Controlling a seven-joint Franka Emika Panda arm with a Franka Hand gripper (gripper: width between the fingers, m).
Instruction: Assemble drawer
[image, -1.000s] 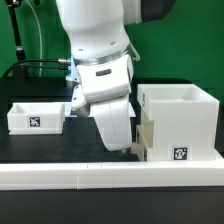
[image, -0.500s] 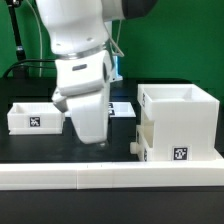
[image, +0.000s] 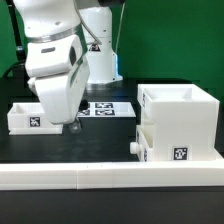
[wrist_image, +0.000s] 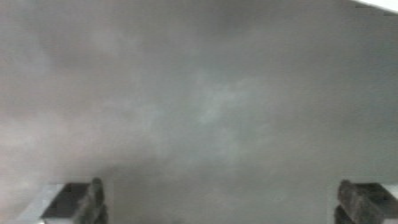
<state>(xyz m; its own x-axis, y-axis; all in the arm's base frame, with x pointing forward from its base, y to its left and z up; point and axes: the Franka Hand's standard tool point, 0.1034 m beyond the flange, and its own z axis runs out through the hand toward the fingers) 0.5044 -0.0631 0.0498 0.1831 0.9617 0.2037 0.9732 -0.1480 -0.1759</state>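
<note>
Nearest the camera, at 6 o'clock in the exterior view, the low white rail (image: 110, 178) edges the black counter (image: 100, 145). Behind it, at 3 o'clock, stands the drawer's tall casing (image: 190, 115). One knobbed tray (image: 141, 143) appears seated low in its side, with the knob pointing toward 9 o'clock. The other loose tray (image: 25, 118) sits at 9 o'clock, well apart from the casing, with its tag facing the camera.

The claw (image: 74, 126) hangs just beside that tray's 3 o'clock end, close above the counter. The wrist view is blurred, but its fingertips (wrist_image: 75, 200) stand wide apart with nothing between them, so the claw (wrist_image: 217, 200) is wide and empty. The marker board (image: 108, 107) lies farther back, near 12 o'clock.

The step in hand is probably fetching the loose tray. To do it well:
- Centre the jaws across one thin wall of the tray, one finger inside and one outside.
- Descend straight, so a fingertip does not nudge the light tray away.
- Close fully before lifting.
- Keep the tray level, since a tilted tray would likely jam at the casing's slot.
</note>
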